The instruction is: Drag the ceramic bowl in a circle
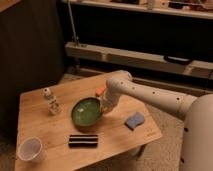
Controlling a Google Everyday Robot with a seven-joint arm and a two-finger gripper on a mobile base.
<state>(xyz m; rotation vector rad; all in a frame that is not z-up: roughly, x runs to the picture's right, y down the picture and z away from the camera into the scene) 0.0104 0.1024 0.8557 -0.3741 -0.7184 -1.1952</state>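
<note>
The ceramic bowl is a wide, shallow, glossy green dish with a darker rim. It is tilted just over the wooden table, near the middle. My white arm reaches in from the right. My gripper is at the bowl's right rim, touching it. The arm's wrist hides the fingertips.
A small white and brown bottle stands left of the bowl. A white cup is at the front left corner. A black bar lies in front of the bowl. A blue sponge lies at the right. An orange object peeks out behind the arm.
</note>
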